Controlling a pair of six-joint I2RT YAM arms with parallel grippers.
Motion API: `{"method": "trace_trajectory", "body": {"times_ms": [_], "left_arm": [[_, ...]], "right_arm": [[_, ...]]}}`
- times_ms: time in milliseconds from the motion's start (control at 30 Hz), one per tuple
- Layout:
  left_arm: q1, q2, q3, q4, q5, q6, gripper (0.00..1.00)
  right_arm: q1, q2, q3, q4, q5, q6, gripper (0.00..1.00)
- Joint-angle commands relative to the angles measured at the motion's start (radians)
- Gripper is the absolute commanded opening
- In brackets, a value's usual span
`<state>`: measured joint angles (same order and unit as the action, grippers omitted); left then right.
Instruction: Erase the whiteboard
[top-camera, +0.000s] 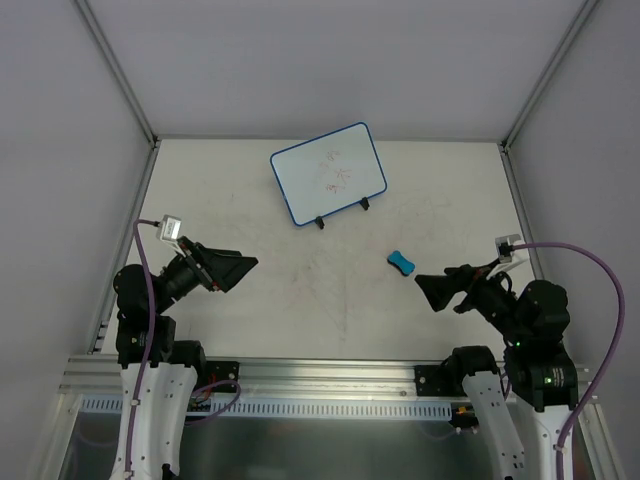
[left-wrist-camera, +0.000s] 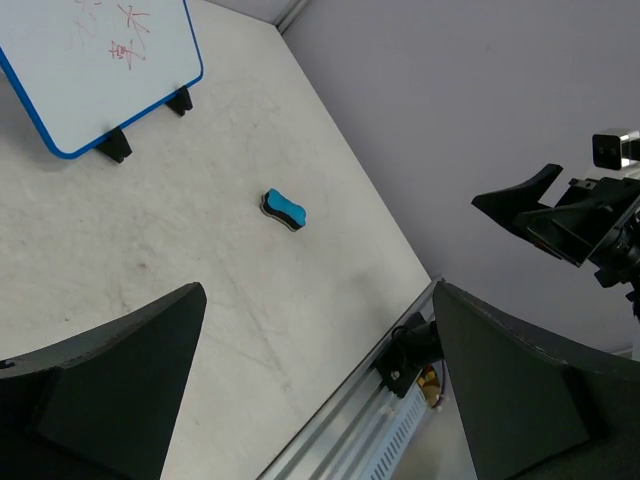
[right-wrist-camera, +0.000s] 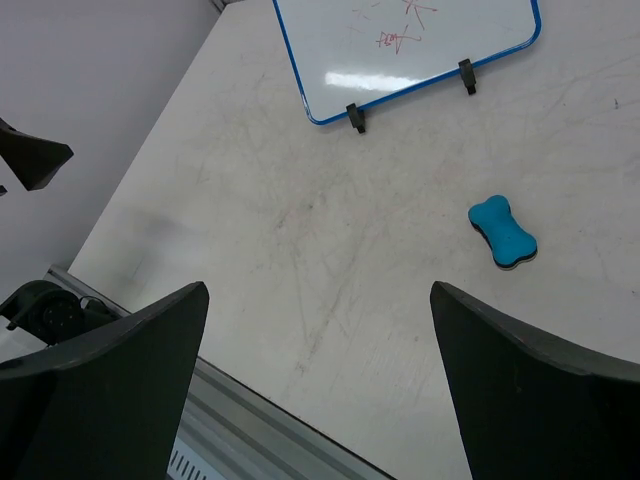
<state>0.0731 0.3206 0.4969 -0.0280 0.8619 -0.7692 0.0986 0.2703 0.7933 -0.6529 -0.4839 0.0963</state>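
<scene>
From above, the whiteboard (top-camera: 328, 172) sits on the table (top-camera: 250, 210) well ahead of both grippers and apart from each; its two black feet (top-camera: 320, 223) are on the edge nearer them, and faint red scribbles (top-camera: 336, 176) mark its face; the left gripper (top-camera: 238, 266) hovers to its near left, the right gripper (top-camera: 432, 290) to its near right; a blue eraser (top-camera: 401, 263) lies just ahead of the right gripper, not touching it.

In the left wrist view, the fingers (left-wrist-camera: 100, 390) stand wide apart with nothing between them; the whiteboard is ahead to the upper left, the eraser ahead near the middle of the gap.

In the right wrist view, the jaws likewise gape, holding nothing; the whiteboard is ahead at the top, the eraser nearer, toward the right-hand finger.
</scene>
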Motion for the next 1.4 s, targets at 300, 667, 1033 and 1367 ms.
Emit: {"method": "trace_trajectory", "body": {"times_ms": [300, 667, 1033, 1367], "left_arm": [[0.004, -0.005, 0.031, -0.05, -0.054, 0.051, 0.99], [0.004, 0.043, 0.045, -0.056, 0.0, 0.133, 0.99], [0.004, 0.132, 0.072, -0.066, 0.075, 0.194, 0.99], [0.004, 0.14, 0.084, -0.067, 0.074, 0.231, 0.99]], "right_arm": [[0.0, 0.14, 0.092, -0.042, -0.096, -0.143, 0.99], [0.16, 0.34, 0.144, -0.062, 0.043, -0.188, 0.99], [0.44, 0.677, 0.25, -0.111, 0.413, -0.256, 0.99], [0.44, 0.879, 0.255, 0.01, 0.53, -0.328, 0.99]]}}
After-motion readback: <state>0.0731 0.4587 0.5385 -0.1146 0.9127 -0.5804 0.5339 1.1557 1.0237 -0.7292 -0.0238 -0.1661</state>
